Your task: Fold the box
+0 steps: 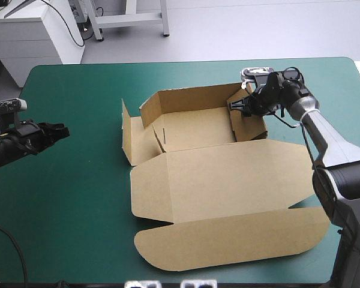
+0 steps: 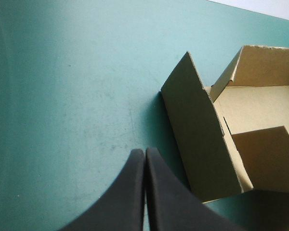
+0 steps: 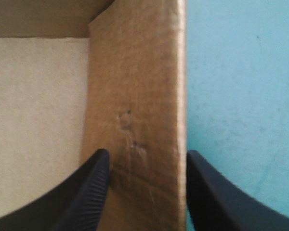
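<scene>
Box wall (image 3: 135, 72) between right tool's (image 3: 147, 152) fingers (image 3: 86, 192)

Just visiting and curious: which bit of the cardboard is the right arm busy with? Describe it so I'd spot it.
On the teal-green table lies the brown box, its tray at the far side. Find the tray's right-hand wall: unlike the left wall, the right gripper straddles it, black fingers open.

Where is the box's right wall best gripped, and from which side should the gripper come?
Probably its top edge, from above. The right wall stands upright as a thick folded band, the box floor on one side and the table on the other, so a finger fits down each face. The right gripper hangs open astride it.
</scene>
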Motion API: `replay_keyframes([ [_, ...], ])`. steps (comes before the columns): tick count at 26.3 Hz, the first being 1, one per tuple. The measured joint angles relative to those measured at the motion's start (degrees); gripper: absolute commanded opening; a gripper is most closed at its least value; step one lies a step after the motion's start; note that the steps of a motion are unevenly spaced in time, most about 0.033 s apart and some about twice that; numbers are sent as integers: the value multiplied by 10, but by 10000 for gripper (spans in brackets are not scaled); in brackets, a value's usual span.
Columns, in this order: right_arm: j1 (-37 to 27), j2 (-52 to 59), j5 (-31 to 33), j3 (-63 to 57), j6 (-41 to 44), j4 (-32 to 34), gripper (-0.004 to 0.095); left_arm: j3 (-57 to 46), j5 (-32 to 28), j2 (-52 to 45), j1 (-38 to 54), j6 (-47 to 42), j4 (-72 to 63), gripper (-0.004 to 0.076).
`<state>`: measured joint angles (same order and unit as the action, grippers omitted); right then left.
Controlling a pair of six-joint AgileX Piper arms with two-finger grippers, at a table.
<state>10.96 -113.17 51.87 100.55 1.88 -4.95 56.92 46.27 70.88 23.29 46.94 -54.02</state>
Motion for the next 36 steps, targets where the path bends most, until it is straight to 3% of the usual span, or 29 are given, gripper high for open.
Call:
replay_keyframes([
  [4, 2, -3, 30, 87, 7, -1, 755, 0, 0, 0, 0, 0, 0, -8],
  [7, 2, -2, 136, 145, 9, 26, 755, 0, 0, 0, 0, 0, 0, -9],
  [9, 2, -2, 170, 147, 8, 40, 755, 0, 0, 0, 0, 0, 0, -9],
  [23, 3, -11, 189, 34, -4, 26, 728, 0, 2, 0, 0, 0, 0, -8],
  [26, 3, -17, 187, 33, -8, 21, 572, 0, 2, 0, 0, 0, 0, -8],
  [29, 3, -19, 187, 33, -24, 15, 191, 0, 2, 0, 0, 0, 0, -8],
  [30, 3, -19, 187, 33, -27, 13, -1, 0, 2, 0, 0, 0, 0, -9],
  [36, 2, -20, 187, 48, -40, 20, -20, 0, 2, 0, 0, 0, 0, -9],
])
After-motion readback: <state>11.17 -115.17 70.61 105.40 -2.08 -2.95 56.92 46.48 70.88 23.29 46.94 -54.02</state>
